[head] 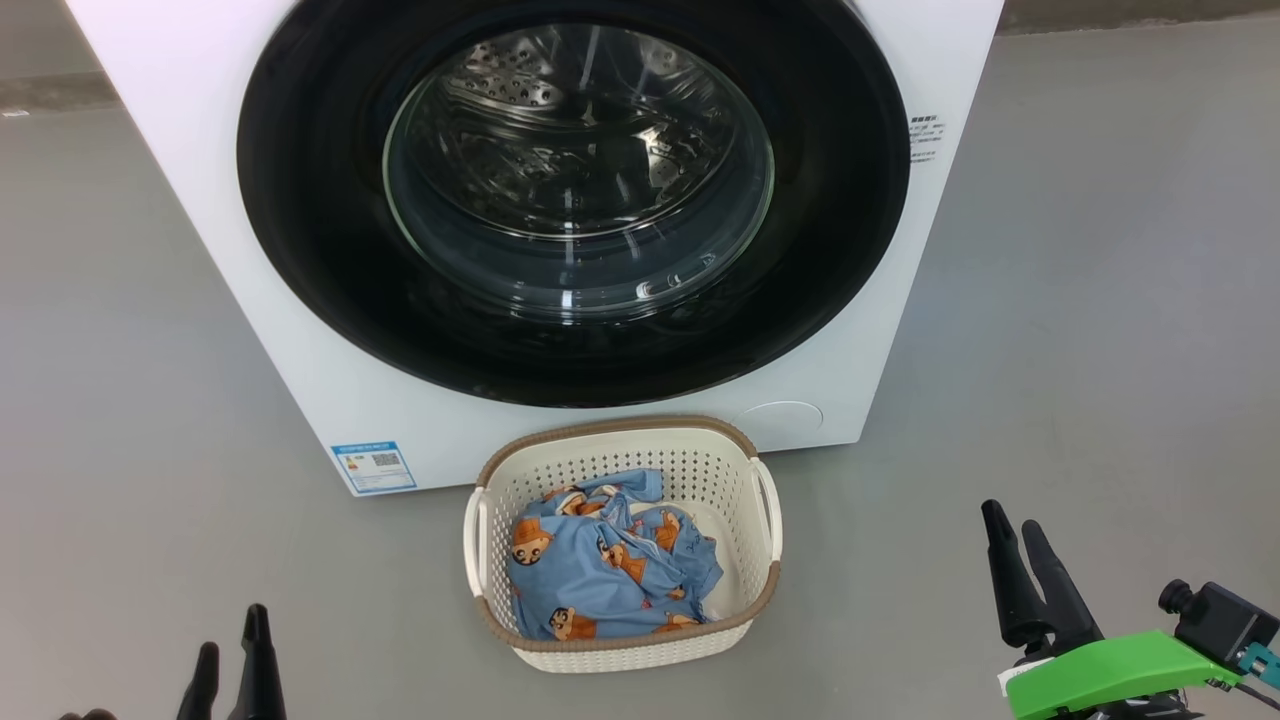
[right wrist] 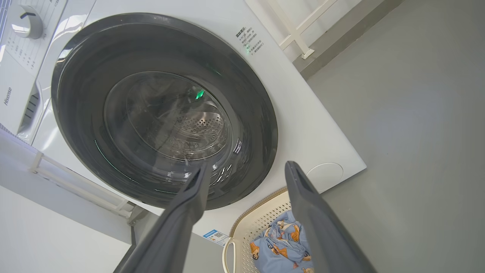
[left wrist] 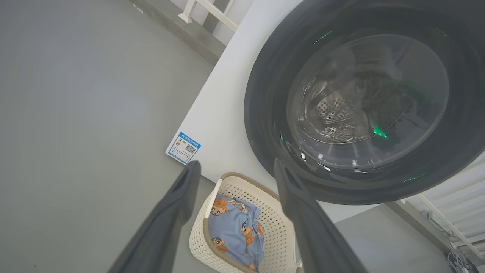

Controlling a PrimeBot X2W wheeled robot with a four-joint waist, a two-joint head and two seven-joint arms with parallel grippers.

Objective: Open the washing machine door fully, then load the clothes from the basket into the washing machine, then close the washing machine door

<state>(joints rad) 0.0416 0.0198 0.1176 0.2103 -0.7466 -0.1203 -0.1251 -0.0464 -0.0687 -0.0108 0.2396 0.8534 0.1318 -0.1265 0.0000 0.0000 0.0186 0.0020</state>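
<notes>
Our left gripper point(head: 232, 640) and right gripper point(head: 1010, 520) stood spread wide, holding nothing. Between them and a little ahead sat the basket point(head: 610, 428) on the floor point(head: 1100, 350), the clothes point(head: 600, 570) heaped inside. Beyond the fingertips, the washing machine door point(head: 300, 200) lay shut against the washing machine point(head: 180, 150), just behind the basket.

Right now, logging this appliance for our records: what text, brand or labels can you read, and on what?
"Hisense": control panel of the washing machine, near the dial.
The blue label sticker, front lower corner: QR code, print too small.
The dark print beside the washing machine door: too small.
Markings around the dial: blurred.
</notes>
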